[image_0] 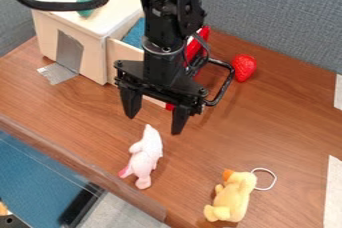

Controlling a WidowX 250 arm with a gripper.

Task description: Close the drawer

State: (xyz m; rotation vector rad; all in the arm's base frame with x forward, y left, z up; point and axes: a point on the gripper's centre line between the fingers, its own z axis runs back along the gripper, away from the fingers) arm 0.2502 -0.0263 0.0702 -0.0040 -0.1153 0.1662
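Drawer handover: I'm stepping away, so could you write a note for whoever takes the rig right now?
Gripper: open, holding nothing, overlapping the drawer in the camera view; whether it touches it, I can't tell.
Drawer: pulled out of the light wooden box, red front outward.
Done: no closing visible; the drawer stands open.
Left: push it fully in, probably by its red front, then check it sits flush.

Camera sits above the tabletop (287, 122), angled down at a slant. Faces across it toward the grey partition (274, 17). Fairly close range; front edge (80, 165) crosses lower left, tabletop running off right.
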